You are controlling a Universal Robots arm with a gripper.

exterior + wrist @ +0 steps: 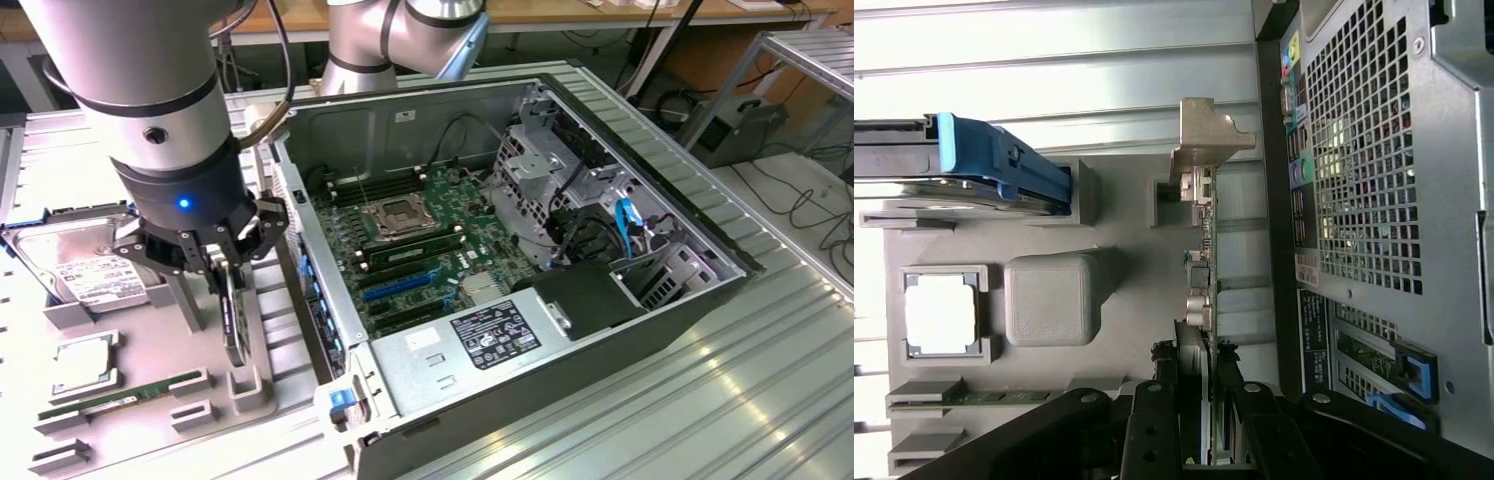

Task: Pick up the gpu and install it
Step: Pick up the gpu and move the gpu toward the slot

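Note:
The gpu hangs edge-on as a thin dark card under my gripper, above the grey fixture tray at the exterior view's left. My fingers sit on either side of the card and are shut on its upper edge. In the wrist view the gpu runs away from my gripper, ending in its silver bracket. Whether its lower edge still touches the tray's slot block I cannot tell. The open computer case lies just to the exterior view's right, with the motherboard and its blue slot exposed.
On the tray are a hard drive in a blue-edged carrier, a processor in its holder, and a green memory stick. The case's rear grille stands close beside the card. A second arm's base stands behind the case.

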